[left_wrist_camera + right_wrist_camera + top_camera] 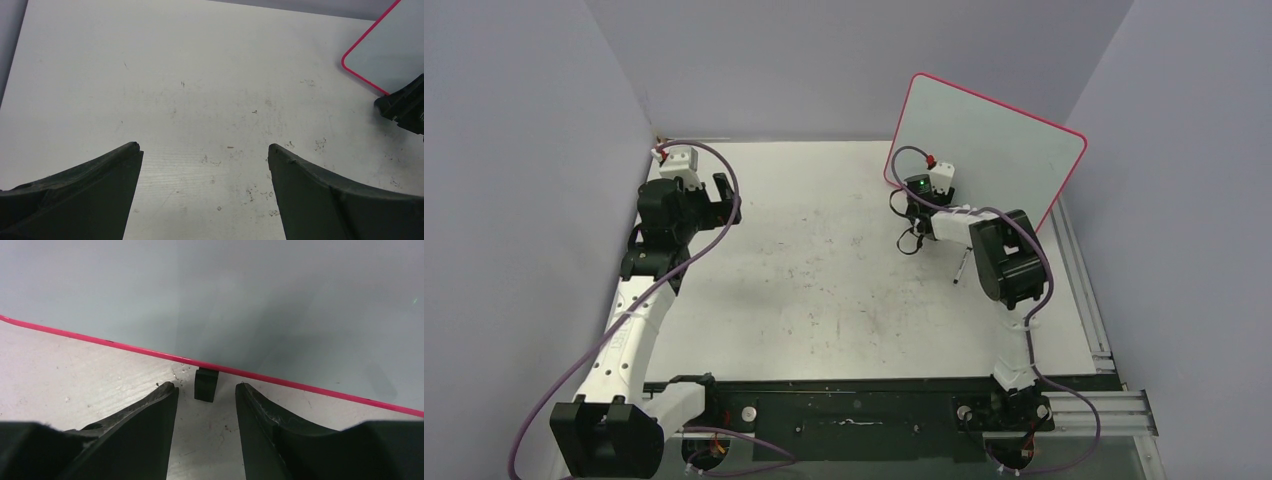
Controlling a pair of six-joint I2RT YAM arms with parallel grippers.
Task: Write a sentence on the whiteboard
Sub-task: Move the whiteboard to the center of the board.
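Note:
The whiteboard (994, 150) stands tilted at the back right, with a glossy pale face and a pink-red rim. Nothing is written on the part I see. It fills the top of the right wrist view (225, 290), and a corner shows in the left wrist view (395, 45). My right gripper (914, 203) is low at the board's near bottom edge. Its jaws (206, 386) are open and empty, just short of a black foot (205, 377) of the board. My left gripper (724, 200) hovers at the back left, wide open and empty (204, 150).
A thin white pen-like object (962, 268) with dark ends lies on the scuffed white tabletop (824, 270) beneath the right arm. Grey walls close in on the left, back and right. A metal rail (1084, 300) runs along the table's right edge.

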